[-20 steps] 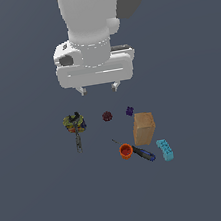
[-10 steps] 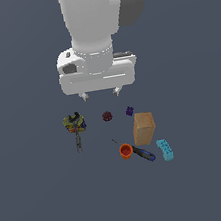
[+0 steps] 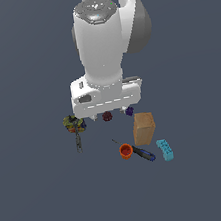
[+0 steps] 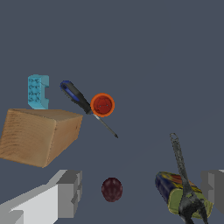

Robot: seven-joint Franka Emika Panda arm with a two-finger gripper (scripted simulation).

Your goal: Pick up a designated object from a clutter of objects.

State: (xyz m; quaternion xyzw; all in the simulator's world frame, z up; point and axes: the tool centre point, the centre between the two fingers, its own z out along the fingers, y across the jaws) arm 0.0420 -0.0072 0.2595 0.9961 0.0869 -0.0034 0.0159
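Exterior view: elevated, distant, facing arm front. Wrist view: close, downward. Shared: orange cup [image 3: 126,151] [image 4: 102,105], tan box [image 3: 143,128] [image 4: 39,135].

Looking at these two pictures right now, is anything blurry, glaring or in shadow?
Exterior view: flat, even lighting, no cast shadows under the orange cup or tan box, only soft shading on the arm; the small items look slightly soft. Wrist view: sharper, no glare; the box shows shaded sides and looks enlarged by closeness, and the end effector fingers are cut by the frame.
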